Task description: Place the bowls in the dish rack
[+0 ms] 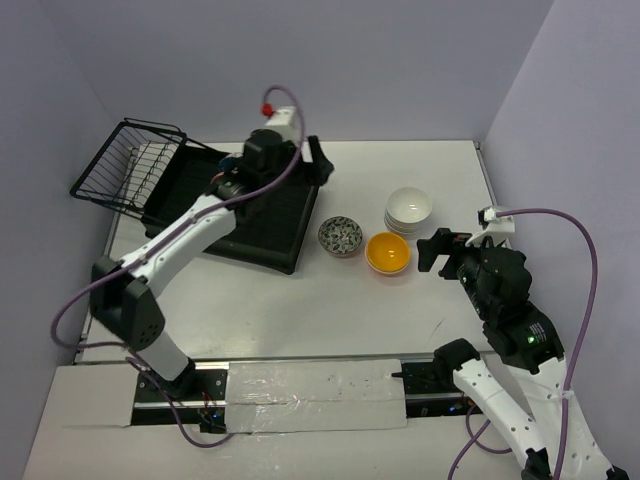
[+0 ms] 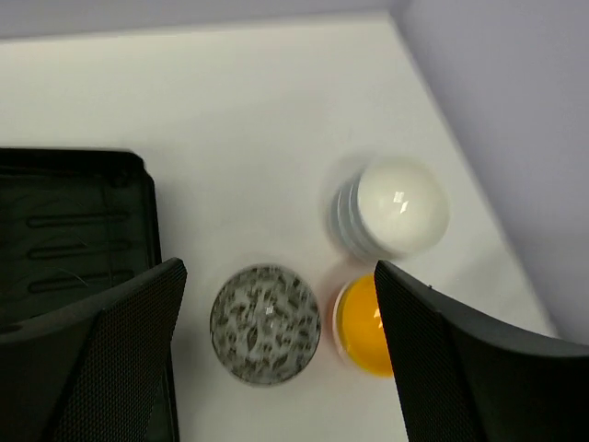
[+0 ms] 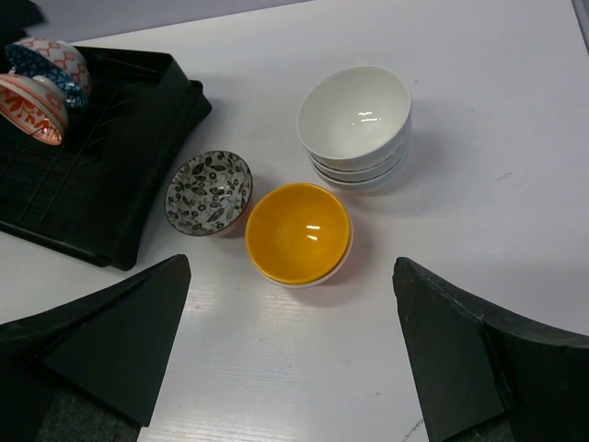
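Three plain white bowls [image 3: 354, 115] in one stack, one yellow bowl [image 3: 297, 232], one grey-patterned bowl [image 3: 209, 191], and at least two coloured patterned bowls [image 3: 51, 55] in one black dish rack [image 3: 110, 175] with one wire basket [image 1: 125, 165]

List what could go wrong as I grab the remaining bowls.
1. The yellow bowl sits close to the grey bowl and the white stack; the open right gripper closing on its rim could knock either.
2. That stack is nested, so lifting its top bowl may drag another up.
3. The left gripper hangs at the rack corner, so the arms could clash there.
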`<state>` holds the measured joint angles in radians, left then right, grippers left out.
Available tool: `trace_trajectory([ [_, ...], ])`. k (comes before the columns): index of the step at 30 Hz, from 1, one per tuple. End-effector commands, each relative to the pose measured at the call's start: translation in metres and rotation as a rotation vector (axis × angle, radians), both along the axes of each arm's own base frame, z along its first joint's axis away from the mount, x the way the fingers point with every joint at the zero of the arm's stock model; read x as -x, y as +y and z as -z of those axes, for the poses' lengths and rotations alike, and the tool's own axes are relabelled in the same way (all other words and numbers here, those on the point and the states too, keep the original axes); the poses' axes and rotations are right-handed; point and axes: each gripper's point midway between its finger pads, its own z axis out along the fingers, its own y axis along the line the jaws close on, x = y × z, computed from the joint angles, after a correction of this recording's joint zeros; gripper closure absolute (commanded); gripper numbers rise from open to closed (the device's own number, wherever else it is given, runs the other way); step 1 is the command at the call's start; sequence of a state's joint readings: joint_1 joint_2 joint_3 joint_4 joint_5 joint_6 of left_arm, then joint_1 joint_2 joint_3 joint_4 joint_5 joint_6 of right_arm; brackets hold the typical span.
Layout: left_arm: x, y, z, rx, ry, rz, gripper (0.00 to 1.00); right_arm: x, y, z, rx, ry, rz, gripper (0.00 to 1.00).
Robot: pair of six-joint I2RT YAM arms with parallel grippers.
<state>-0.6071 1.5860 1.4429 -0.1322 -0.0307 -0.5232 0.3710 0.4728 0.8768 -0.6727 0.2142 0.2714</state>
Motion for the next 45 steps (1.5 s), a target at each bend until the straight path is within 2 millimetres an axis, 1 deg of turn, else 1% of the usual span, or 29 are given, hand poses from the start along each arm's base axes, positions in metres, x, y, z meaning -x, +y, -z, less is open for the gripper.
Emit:
trace_trajectory([
  [1, 0.036, -0.035, 0.058, -0.352, 0.109, 0.279, 0.11, -0.003, 0.005, -0.012, -0.020, -0.045, -0.021, 0.02],
  [2, 0.037, -0.045, 0.086, -0.426, 0.153, 0.312, 0.13, -0.003, 0.005, -0.011, -0.019, -0.039, -0.019, 0.02],
  [3, 0.055, -0.054, 0.100, -0.517, 0.171, 0.379, 0.13, -0.002, 0.005, -0.012, -0.024, -0.041, -0.017, 0.02],
  [4, 0.055, -0.064, 0.098, -0.545, 0.153, 0.398, 0.13, -0.001, 0.004, -0.012, -0.025, -0.043, -0.017, 0.02],
  [5, 0.059, -0.073, 0.120, -0.602, 0.185, 0.439, 0.14, -0.001, 0.004, -0.011, -0.024, -0.039, -0.015, 0.02],
  [6, 0.072, -0.078, 0.130, -0.658, 0.201, 0.494, 0.14, 0.000, 0.004, -0.011, -0.025, -0.039, -0.013, 0.02],
  [7, 0.072, -0.086, 0.140, -0.684, 0.210, 0.517, 0.15, 0.000, 0.003, -0.012, -0.026, -0.039, -0.011, 0.02],
  [8, 0.079, -0.093, 0.145, -0.707, 0.209, 0.560, 0.17, 0.001, 0.002, -0.011, -0.023, -0.035, -0.008, 0.02],
  [9, 0.084, -0.096, 0.150, -0.720, 0.220, 0.584, 0.18, 0.001, 0.002, -0.011, -0.021, -0.035, -0.005, 0.02],
  [11, 0.089, -0.106, 0.162, -0.742, 0.223, 0.631, 0.22, 0.002, 0.001, -0.011, -0.019, -0.031, -0.002, 0.02],
  [12, 0.089, -0.107, 0.171, -0.776, 0.217, 0.659, 0.26, 0.002, 0.000, -0.010, -0.018, -0.030, 0.001, 0.02],
  [15, 0.092, -0.109, 0.186, -0.799, 0.235, 0.686, 0.31, 0.002, 0.000, -0.011, -0.017, -0.028, 0.001, 0.02],
  [16, 0.093, -0.108, 0.194, -0.809, 0.248, 0.692, 0.34, 0.002, 0.000, -0.011, -0.017, -0.027, 0.001, 0.02],
  [19, 0.092, -0.108, 0.204, -0.831, 0.252, 0.694, 0.38, 0.002, 0.000, -0.008, -0.017, -0.020, 0.000, 0.02],
  [24, 0.086, -0.108, 0.212, -0.863, 0.235, 0.684, 0.41, 0.002, 0.001, -0.007, -0.022, -0.019, 0.000, 0.02],
  [25, 0.086, -0.108, 0.218, -0.872, 0.241, 0.689, 0.42, 0.002, 0.001, -0.007, -0.020, -0.019, -0.001, 0.02],
  [28, 0.087, -0.107, 0.228, -0.892, 0.246, 0.713, 0.46, 0.002, 0.000, -0.008, -0.018, -0.019, 0.002, 0.02],
  [33, 0.086, -0.109, 0.236, -0.900, 0.249, 0.718, 0.54, 0.002, -0.001, -0.006, -0.018, -0.018, 0.007, 0.02],
  [35, 0.085, -0.108, 0.239, -0.907, 0.257, 0.714, 0.59, 0.002, 0.000, -0.005, -0.017, -0.015, 0.005, 0.02],
  [36, 0.085, -0.108, 0.239, -0.907, 0.256, 0.713, 0.64, 0.002, -0.001, -0.004, -0.016, -0.013, 0.008, 0.02],
  [38, 0.084, -0.109, 0.237, -0.905, 0.251, 0.713, 0.68, 0.003, -0.001, -0.005, -0.016, -0.016, 0.005, 0.02],
  [39, 0.083, -0.110, 0.233, -0.898, 0.243, 0.710, 0.71, 0.003, -0.001, -0.005, -0.014, -0.016, 0.006, 0.02],
  [40, 0.083, -0.110, 0.231, -0.896, 0.237, 0.709, 0.77, 0.002, -0.001, -0.005, -0.013, -0.017, 0.005, 0.02],
  [41, 0.083, -0.110, 0.227, -0.892, 0.234, 0.707, 0.80, 0.002, -0.001, -0.005, -0.015, -0.019, 0.006, 0.02],
  [42, 0.082, -0.112, 0.219, -0.882, 0.217, 0.704, 0.82, 0.002, -0.001, -0.006, -0.013, -0.020, 0.005, 0.02],
  [43, 0.081, -0.113, 0.215, -0.877, 0.207, 0.702, 0.88, 0.002, 0.000, -0.005, -0.014, -0.020, 0.004, 0.02],
  [44, 0.080, -0.113, 0.208, -0.869, 0.199, 0.696, 0.91, 0.001, 0.000, -0.005, -0.013, -0.019, 0.001, 0.02],
  [45, 0.076, -0.112, 0.197, -0.874, 0.175, 0.667, 0.94, 0.001, 0.000, -0.005, -0.013, -0.021, 0.000, 0.02],
])
